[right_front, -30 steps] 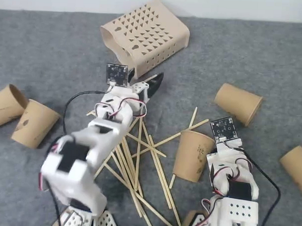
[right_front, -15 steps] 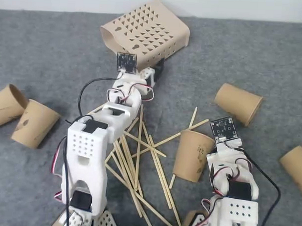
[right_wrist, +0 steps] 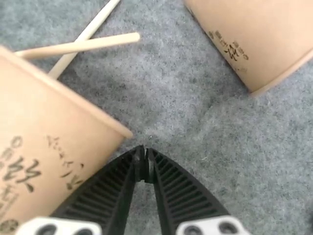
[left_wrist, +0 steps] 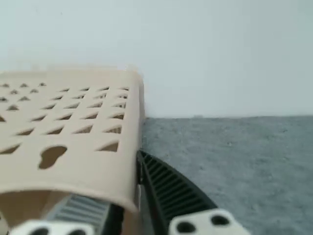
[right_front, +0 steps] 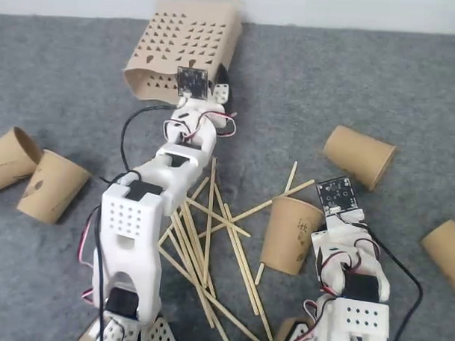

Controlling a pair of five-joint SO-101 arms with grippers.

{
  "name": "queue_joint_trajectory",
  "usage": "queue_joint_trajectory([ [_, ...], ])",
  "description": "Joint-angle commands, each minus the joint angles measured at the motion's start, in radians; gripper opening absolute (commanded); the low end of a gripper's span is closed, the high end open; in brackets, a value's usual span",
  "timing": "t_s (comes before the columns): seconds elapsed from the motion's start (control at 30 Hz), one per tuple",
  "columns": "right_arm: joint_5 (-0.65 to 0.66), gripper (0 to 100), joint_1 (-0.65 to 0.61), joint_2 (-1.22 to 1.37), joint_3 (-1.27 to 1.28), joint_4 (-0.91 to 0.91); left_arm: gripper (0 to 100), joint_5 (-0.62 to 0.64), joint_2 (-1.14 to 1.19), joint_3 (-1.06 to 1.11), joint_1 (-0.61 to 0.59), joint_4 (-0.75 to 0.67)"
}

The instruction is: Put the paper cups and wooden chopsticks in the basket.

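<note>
The perforated beige basket (right_front: pixel 183 42) lies on its side at the back of the grey mat. My left gripper (right_front: pixel 219 82) is shut on its rim corner. In the left wrist view the basket wall (left_wrist: pixel 73 137) runs between the jaws, with one black finger (left_wrist: pixel 168 188) outside it. Wooden chopsticks (right_front: pixel 210 237) lie scattered between the arms. A paper cup (right_front: pixel 289 234) lies on its side close to my right arm. My right gripper (right_wrist: pixel 145 164) is shut with nothing in it, low over the mat beside that cup (right_wrist: pixel 44 132).
Another cup (right_front: pixel 359 155) lies on its side at the right, and one more (right_front: pixel 443 253) at the right edge. Two cups (right_front: pixel 53 185) (right_front: pixel 10 158) lie at the left. Bare mat stretches to the right of the basket.
My left arm has stretched farther back and closed on the basket, which has turned and shifted to the left. The right arm and the cups have not moved.
</note>
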Motion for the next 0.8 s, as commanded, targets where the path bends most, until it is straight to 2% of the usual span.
queue_joint_trajectory([
  [0.0,0.012,0.8,0.012,-0.013,-0.008,0.007,1,-0.002,-0.199,-0.045,-0.049,0.218],
  [0.17,0.012,0.8,0.012,-0.013,-0.008,0.007,1,-0.002,-0.439,-0.061,-0.051,0.689],
  [0.23,0.012,0.8,0.012,-0.013,-0.008,0.007,1,-0.011,-0.535,-0.107,-0.049,0.924],
  [0.3,0.012,0.8,0.012,-0.013,-0.008,0.007,1,-0.028,-0.594,-0.176,-0.048,1.102],
  [0.53,0.012,0.8,0.013,-0.013,-0.008,0.007,1,-0.135,-0.618,-0.418,-0.057,1.450],
  [0.63,0.012,0.8,0.013,-0.013,-0.008,0.007,1,-0.218,-0.618,-0.512,-0.052,1.605],
  [0.77,0.012,0.8,0.013,-0.013,-0.008,0.007,1,-0.281,-0.618,-0.619,-0.037,1.735],
])
